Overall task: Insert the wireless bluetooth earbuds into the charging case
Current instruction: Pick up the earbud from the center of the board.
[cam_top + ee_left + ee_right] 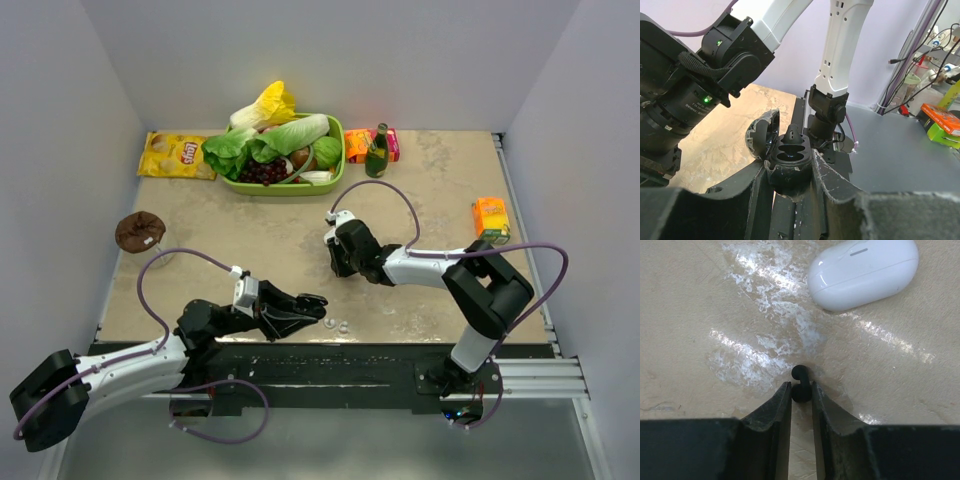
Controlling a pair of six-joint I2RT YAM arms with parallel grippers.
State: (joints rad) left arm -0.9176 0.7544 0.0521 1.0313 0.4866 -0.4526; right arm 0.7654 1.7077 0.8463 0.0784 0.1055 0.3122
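Note:
My left gripper (308, 304) (790, 164) is shut on an open black charging case (789, 159), held over the table's near edge with its lid (761, 134) swung left. One glossy black earbud (792, 135) stands in the case's far slot; the near slots look empty. My right gripper (337, 266) (801, 388) points down at the table, still part open around the other black earbud (800, 390), which touches the surface. A closed white case (862, 271) lies just beyond it. Two whitish earbuds (336, 324) lie on the table near the left gripper.
A green basket (305, 189) of lettuce and grapes stands at the back, with a yellow chips bag (178, 155) to its left and a green bottle (377, 150) and orange packet (357, 146) to its right. An orange carton (491, 218) stands right, a brown object (139, 231) left.

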